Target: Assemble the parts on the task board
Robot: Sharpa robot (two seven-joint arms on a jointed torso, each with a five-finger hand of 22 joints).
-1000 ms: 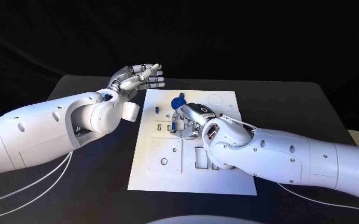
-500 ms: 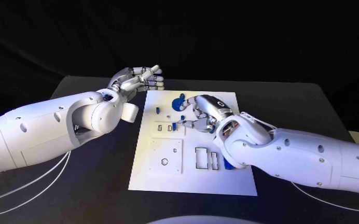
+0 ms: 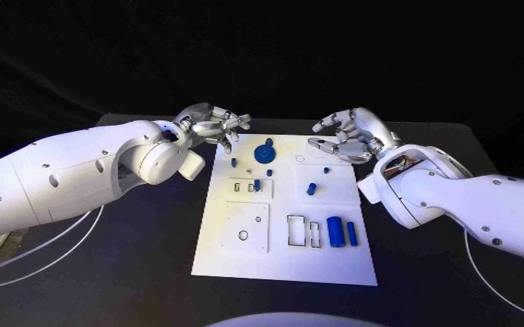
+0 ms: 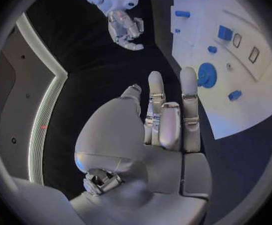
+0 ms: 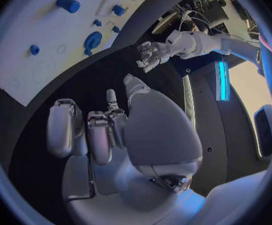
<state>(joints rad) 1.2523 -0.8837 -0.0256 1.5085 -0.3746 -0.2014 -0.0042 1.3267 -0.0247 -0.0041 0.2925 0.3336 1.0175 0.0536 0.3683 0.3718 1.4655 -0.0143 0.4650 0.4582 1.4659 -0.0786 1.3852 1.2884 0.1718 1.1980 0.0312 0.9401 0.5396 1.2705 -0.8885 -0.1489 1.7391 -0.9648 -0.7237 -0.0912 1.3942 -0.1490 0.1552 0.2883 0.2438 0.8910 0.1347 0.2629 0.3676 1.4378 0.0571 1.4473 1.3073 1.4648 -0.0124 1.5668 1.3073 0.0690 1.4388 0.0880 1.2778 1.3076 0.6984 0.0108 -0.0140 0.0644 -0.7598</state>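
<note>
The white task board point(image 3: 284, 266) lies in the middle of the black table. On its far part sits a round blue disc point(image 3: 264, 151), with small blue parts point(image 3: 311, 188) around it. Two blue blocks point(image 3: 341, 232) stand side by side near its right edge. My left hand point(image 3: 213, 125) hovers at the board's far left corner, fingers apart and empty. My right hand point(image 3: 350, 136) hovers at the far right corner, fingers spread and loosely bent, holding nothing. In the left wrist view my left hand point(image 4: 163, 130) stretches its fingers toward the disc point(image 4: 206, 75). The right wrist view shows my right hand point(image 5: 105, 130) empty beside the board point(image 5: 23, 70).
Rectangular recesses point(image 3: 244, 226) mark the board's near half. Black table point(image 3: 131, 266) surrounds the board on all sides. My white forearms come in from both sides, level with the board's middle.
My right hand has lifted off the board's middle and drawn back to the far right corner, uncovering several blue parts. My left hand has shifted slightly toward the board's far left corner.
</note>
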